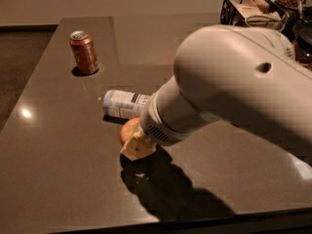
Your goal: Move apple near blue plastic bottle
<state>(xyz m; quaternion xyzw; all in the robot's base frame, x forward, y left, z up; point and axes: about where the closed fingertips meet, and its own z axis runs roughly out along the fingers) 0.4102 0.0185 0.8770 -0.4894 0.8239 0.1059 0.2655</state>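
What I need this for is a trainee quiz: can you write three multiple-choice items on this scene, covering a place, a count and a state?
1. Where is the apple?
A. on the floor
B. close to the blue plastic bottle, at the gripper
C. lifted high in the air

2. How many soda cans stand on the table?
A. one
B. two
C. three

3. How is the blue plastic bottle placed?
A. upright
B. on its side
C. balanced on its cap

Answers:
1 B: the apple shows just in front of the bottle, with the gripper against it.
2 A: only one soda can stands, far left.
3 B: its length runs flat along the table.
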